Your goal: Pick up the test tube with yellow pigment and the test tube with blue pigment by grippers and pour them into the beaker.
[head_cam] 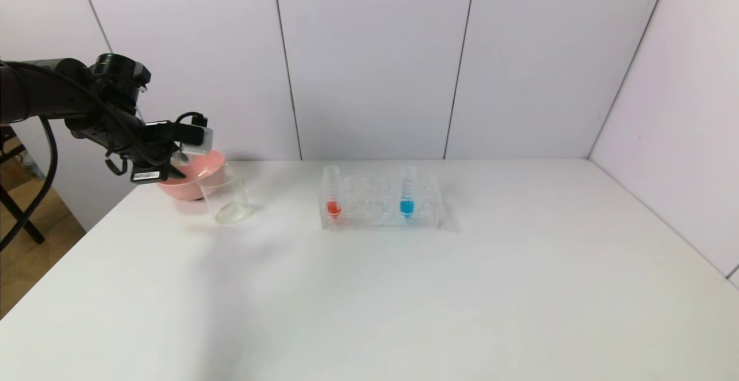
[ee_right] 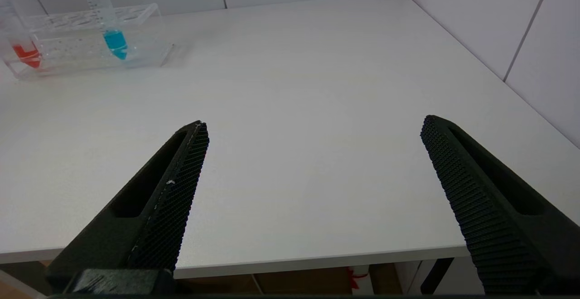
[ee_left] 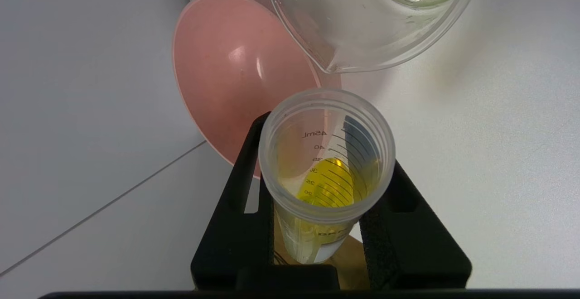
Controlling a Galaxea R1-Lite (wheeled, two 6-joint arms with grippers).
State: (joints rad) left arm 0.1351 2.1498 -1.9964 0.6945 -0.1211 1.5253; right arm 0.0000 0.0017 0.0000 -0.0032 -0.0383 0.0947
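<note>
My left gripper (ee_left: pixel 328 145) is shut on the test tube with yellow pigment (ee_left: pixel 326 172), whose open mouth faces the wrist camera, with yellow liquid lying inside along its wall. In the head view the left gripper (head_cam: pixel 173 164) hangs at the far left, just above the pink bowl and beside the clear beaker (head_cam: pixel 225 199), which also shows in the left wrist view (ee_left: pixel 362 22). The test tube with blue pigment (head_cam: pixel 407 196) stands upright in the rack, also in the right wrist view (ee_right: pixel 111 27). My right gripper (ee_right: pixel 312 154) is open and empty over the table's near edge.
A pink bowl (head_cam: pixel 196 176) sits behind the beaker, touching it in the left wrist view (ee_left: pixel 235 77). The clear rack (head_cam: pixel 381 208) at mid-table also holds a red-tipped tube (head_cam: pixel 332 196). White walls close in the back and right.
</note>
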